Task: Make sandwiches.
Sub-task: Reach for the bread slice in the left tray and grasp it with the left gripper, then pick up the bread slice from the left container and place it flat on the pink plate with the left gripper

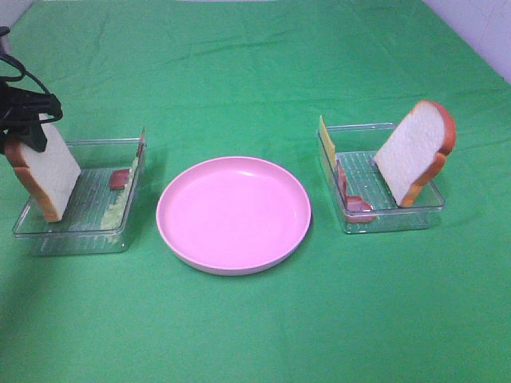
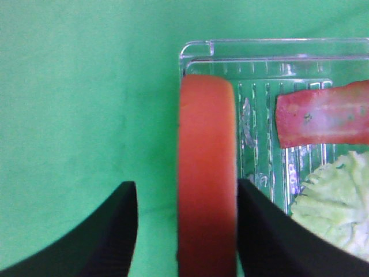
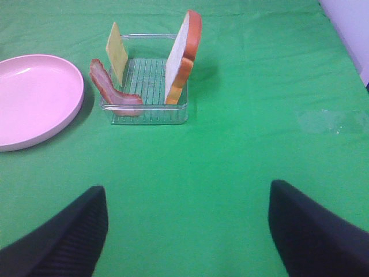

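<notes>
In the left clear tray (image 1: pixel 48 231) a white bread slice with orange-brown crust (image 1: pixel 46 171) stands on edge. My left gripper (image 1: pixel 32 128) is open and straddles its top. In the left wrist view the crust (image 2: pixel 207 144) sits between the black fingers (image 2: pixel 109 231); one finger touches it and the other stands apart. Bacon (image 2: pixel 323 112) and pale green lettuce (image 2: pixel 340 202) lie in that tray. The right tray (image 1: pixel 399 219) holds a leaning bread slice (image 1: pixel 415 152), a cheese square (image 1: pixel 326 140) and bacon (image 1: pixel 353 203). My right gripper (image 3: pixel 187 184) is open and empty, well short of that tray (image 3: pixel 150 115).
A round pink plate (image 1: pixel 231 214) sits between the two trays on the green cloth (image 1: pixel 255 319); its edge also shows in the right wrist view (image 3: pixel 34 98). A pale wall edge runs along the far right (image 1: pixel 479 32).
</notes>
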